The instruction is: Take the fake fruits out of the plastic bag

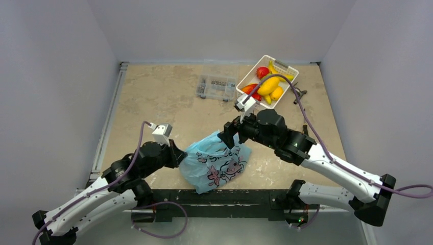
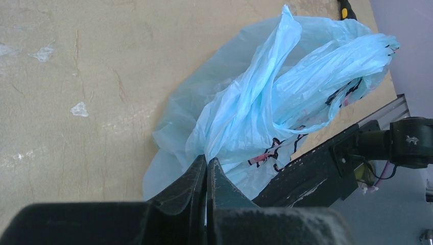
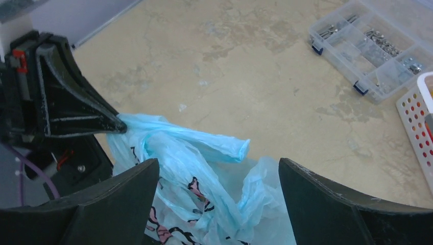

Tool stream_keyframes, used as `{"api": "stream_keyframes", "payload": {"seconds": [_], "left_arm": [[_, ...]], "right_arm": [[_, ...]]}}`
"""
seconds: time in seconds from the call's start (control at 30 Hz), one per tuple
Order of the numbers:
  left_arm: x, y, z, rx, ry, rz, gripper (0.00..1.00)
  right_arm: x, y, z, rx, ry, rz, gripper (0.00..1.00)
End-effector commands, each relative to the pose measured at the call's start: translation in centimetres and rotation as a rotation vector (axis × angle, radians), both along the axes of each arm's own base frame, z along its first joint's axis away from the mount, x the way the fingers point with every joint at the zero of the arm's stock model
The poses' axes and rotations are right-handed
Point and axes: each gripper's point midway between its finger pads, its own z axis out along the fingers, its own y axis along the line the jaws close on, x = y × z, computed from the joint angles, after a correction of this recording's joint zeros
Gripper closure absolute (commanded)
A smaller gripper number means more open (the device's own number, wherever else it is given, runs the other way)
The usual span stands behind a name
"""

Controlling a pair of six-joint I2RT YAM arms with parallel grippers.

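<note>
The light blue plastic bag (image 1: 217,162) with its pink-and-black print lies crumpled near the table's front edge. My left gripper (image 1: 182,154) is shut on the bag's left edge; in the left wrist view its jaws (image 2: 207,162) pinch a fold of the bag (image 2: 286,87). My right gripper (image 1: 231,136) hovers open over the bag's far side; in the right wrist view its fingers (image 3: 145,176) straddle the bag (image 3: 204,168) without touching it. The dark red fruit and green grapes do not show; the bag's inside is hidden.
A white basket (image 1: 284,64) at the back right holds a banana, yellow-orange mangoes and red fruit. A clear parts box (image 1: 216,87) stands left of it and also shows in the right wrist view (image 3: 378,51). A black rail runs along the table's front edge.
</note>
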Motion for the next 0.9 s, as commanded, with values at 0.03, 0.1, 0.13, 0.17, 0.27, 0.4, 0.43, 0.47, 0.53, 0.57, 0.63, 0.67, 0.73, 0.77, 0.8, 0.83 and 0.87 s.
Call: {"api": "stream_keyframes", "payload": {"seconds": [0.03, 0.1, 0.13, 0.17, 0.27, 0.4, 0.43, 0.47, 0.53, 0.57, 0.63, 0.67, 0.73, 0.77, 0.8, 0.83, 0.87], "left_arm": [[0.2, -0.8, 2.5, -0.035, -0.037, -0.034, 1.0], [0.1, -0.8, 2.5, -0.035, -0.033, -0.036, 1.0], [0.1, -0.8, 2.5, -0.036, -0.032, -0.035, 1.0], [0.1, -0.8, 2.5, -0.037, -0.03, -0.033, 1.0], [0.0, -0.7, 2.2, -0.036, -0.023, -0.029, 1.0], [-0.1, -0.6, 2.0, -0.037, -0.014, -0.024, 1.0], [-0.1, -0.6, 2.0, -0.04, -0.015, -0.022, 1.0], [-0.1, -0.6, 2.0, -0.04, -0.014, -0.02, 1.0], [0.0, -0.5, 1.9, -0.036, -0.013, -0.01, 1.0], [0.1, -0.4, 1.8, -0.033, -0.014, -0.004, 1.0], [0.2, 0.0, 1.8, -0.024, -0.016, 0.011, 1.0], [0.2, 0.3, 1.7, -0.016, -0.017, 0.023, 1.0], [0.4, 1.5, 1.8, -0.009, -0.02, 0.081, 1.0], [0.6, 2.3, 1.6, -0.008, -0.019, 0.125, 1.0], [0.6, 3.0, 1.6, -0.019, -0.025, 0.161, 1.0], [0.7, 3.5, 1.6, -0.038, -0.035, 0.192, 1.0], [0.8, 3.9, 1.5, -0.056, -0.045, 0.217, 1.0]], "right_arm": [[-1.9, 2.7, -0.6, -0.267, -0.138, 0.178, 0.11], [-2.0, 3.8, -1.9, -0.375, -0.159, 0.169, 0.03], [-1.5, 4.0, -2.5, -0.428, -0.167, 0.143, 0.02], [-1.2, 4.2, -3.1, -0.469, -0.175, 0.127, 0.01], [-0.9, 5.0, -4.9, -0.567, -0.187, 0.116, 0.02], [0.5, 5.1, -4.8, -0.546, -0.185, -0.01, 0.17], [0.7, 5.2, -4.2, -0.502, -0.187, -0.043, 0.24], [0.7, 5.7, -3.7, -0.436, -0.18, -0.059, 0.33], [0.3, 6.2, -2.7, -0.314, -0.165, -0.073, 0.48], [0.1, 6.4, -1.9, -0.246, -0.156, -0.076, 0.52], [-0.2, 6.3, -0.1, -0.101, -0.145, -0.103, 0.71], [0.0, 6.0, 0.7, -0.026, -0.122, -0.133, 0.86], [1.1, 4.9, 2.3, 0.17, -0.018, -0.204, 1.0], [1.8, 4.0, 2.8, 0.286, 0.049, -0.232, 1.0], [2.3, 3.2, 3.2, 0.425, 0.118, -0.241, 1.0], [2.7, 2.0, 3.5, 0.564, 0.181, -0.259, 1.0], [3.1, 0.5, 3.9, 0.708, 0.212, -0.282, 1.0]]}}
